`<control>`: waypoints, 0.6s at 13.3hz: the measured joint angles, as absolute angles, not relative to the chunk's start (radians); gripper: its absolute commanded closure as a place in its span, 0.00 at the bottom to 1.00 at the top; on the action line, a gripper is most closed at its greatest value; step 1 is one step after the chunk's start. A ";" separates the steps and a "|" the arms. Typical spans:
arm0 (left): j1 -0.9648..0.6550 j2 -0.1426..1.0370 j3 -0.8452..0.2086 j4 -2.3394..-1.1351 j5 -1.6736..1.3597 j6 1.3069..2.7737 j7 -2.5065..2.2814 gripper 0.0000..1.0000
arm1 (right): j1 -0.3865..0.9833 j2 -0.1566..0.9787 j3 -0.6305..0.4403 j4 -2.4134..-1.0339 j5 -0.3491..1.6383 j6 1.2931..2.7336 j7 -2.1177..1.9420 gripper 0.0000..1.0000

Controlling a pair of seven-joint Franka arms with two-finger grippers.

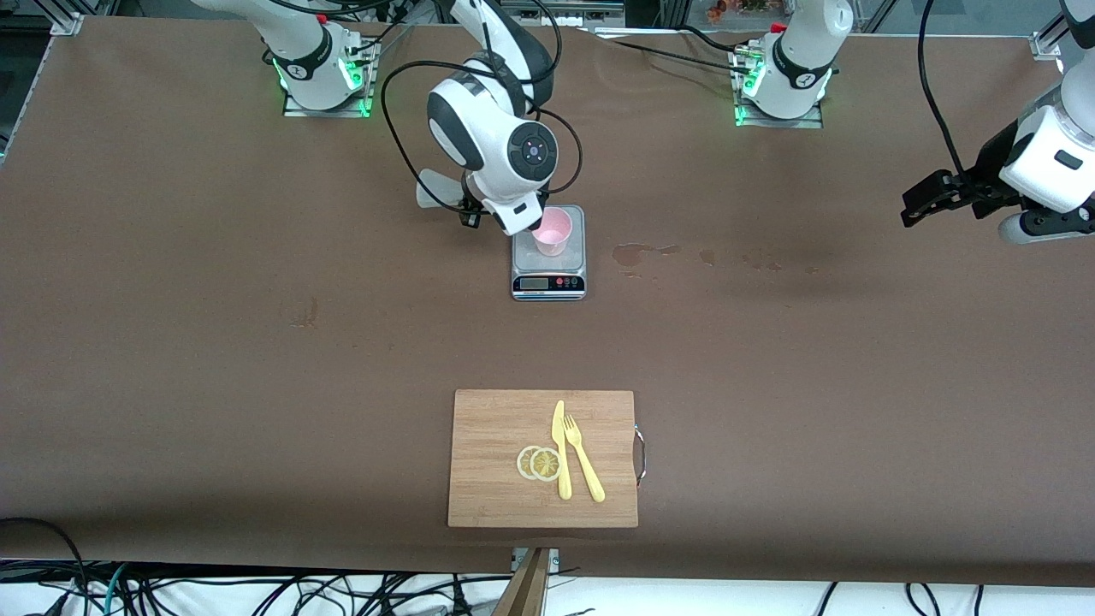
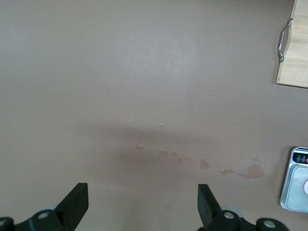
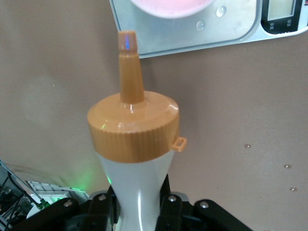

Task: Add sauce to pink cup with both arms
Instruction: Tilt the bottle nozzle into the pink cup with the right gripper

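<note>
The pink cup [image 1: 553, 229] stands upright on a small grey scale [image 1: 548, 267] in the middle of the table. My right gripper [image 3: 139, 204] is shut on the sauce bottle's whitish body [image 3: 137, 185], beside the cup toward the right arm's end. The bottle leans toward the cup. Its orange cap [image 3: 134, 127] and nozzle tip [image 3: 128, 41] point at the scale's edge just short of the cup's rim [image 3: 168, 7]. No stream shows at the nozzle. My left gripper [image 1: 920, 201] waits open over bare table at the left arm's end, nothing between its fingers [image 2: 77, 204].
Wet drops and a small puddle [image 1: 637, 252] lie on the brown table beside the scale, toward the left arm's end. A wooden cutting board [image 1: 488, 462] with lemon slices [image 1: 539, 463], a yellow knife [image 1: 560, 449] and fork [image 1: 583, 458] lies nearer the front camera.
</note>
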State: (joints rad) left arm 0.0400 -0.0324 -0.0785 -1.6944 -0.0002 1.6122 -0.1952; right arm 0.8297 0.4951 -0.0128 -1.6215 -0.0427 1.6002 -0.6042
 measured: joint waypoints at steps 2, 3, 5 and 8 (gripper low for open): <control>0.040 -0.032 -0.079 -1.694 0.000 1.612 -0.195 0.00 | 0.831 0.505 -0.010 -1.601 -0.046 1.584 -0.602 0.73; 0.040 -0.032 -0.079 -1.694 0.000 1.612 -0.195 0.00 | 0.831 0.507 -0.010 -1.596 -0.046 1.579 -0.601 0.73; 0.040 -0.032 -0.079 -1.694 0.000 1.612 -0.195 0.00 | 0.830 0.509 -0.010 -1.589 -0.047 1.567 -0.600 0.73; 0.040 -0.032 -0.079 -1.694 0.000 1.612 -0.195 0.00 | 0.815 0.535 -0.005 -1.536 -0.047 1.529 -0.600 0.73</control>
